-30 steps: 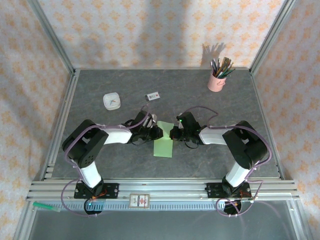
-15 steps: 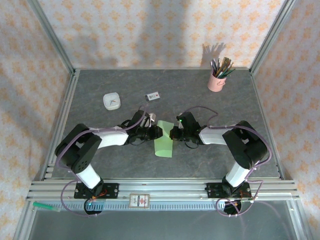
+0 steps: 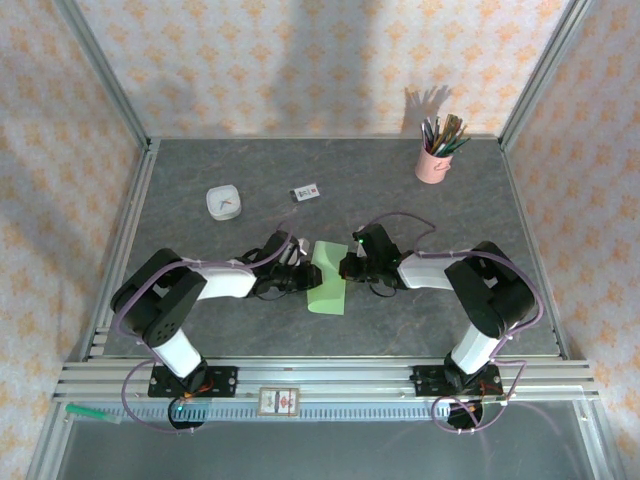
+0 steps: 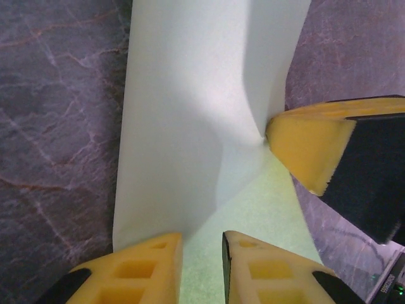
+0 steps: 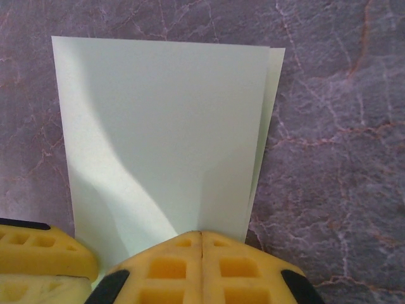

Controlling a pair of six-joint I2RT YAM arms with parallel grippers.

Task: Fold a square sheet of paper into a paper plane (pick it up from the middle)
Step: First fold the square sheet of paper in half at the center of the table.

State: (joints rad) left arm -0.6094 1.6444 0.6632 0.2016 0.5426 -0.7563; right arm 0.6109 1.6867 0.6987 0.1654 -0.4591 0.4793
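Top external: folded green sheet (image 3: 327, 278) lies well apart from pencil cup (image 3: 434, 160), to its near left. Right gripper (image 3: 345, 266) closed tight, pinning the sheet's edge; left gripper (image 3: 305, 273) narrowly parted, hold unclear. Risk: pin slips, top flap springs, crease skews

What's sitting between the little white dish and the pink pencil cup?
A small printed card, nearer the white dish than the pink pencil cup; the rest is bare tabletop, in the top view.

Table (image 3: 400, 325), centre: blocked by left gripper (image 3: 302, 272) and right gripper (image 3: 346, 266), meeting over the folded paper (image 3: 327, 288).
Far side: dish (image 3: 223, 203), card (image 3: 305, 192), pencil cup (image 3: 434, 160) (right corner).
Free: far middle, and the near strip before the paper.
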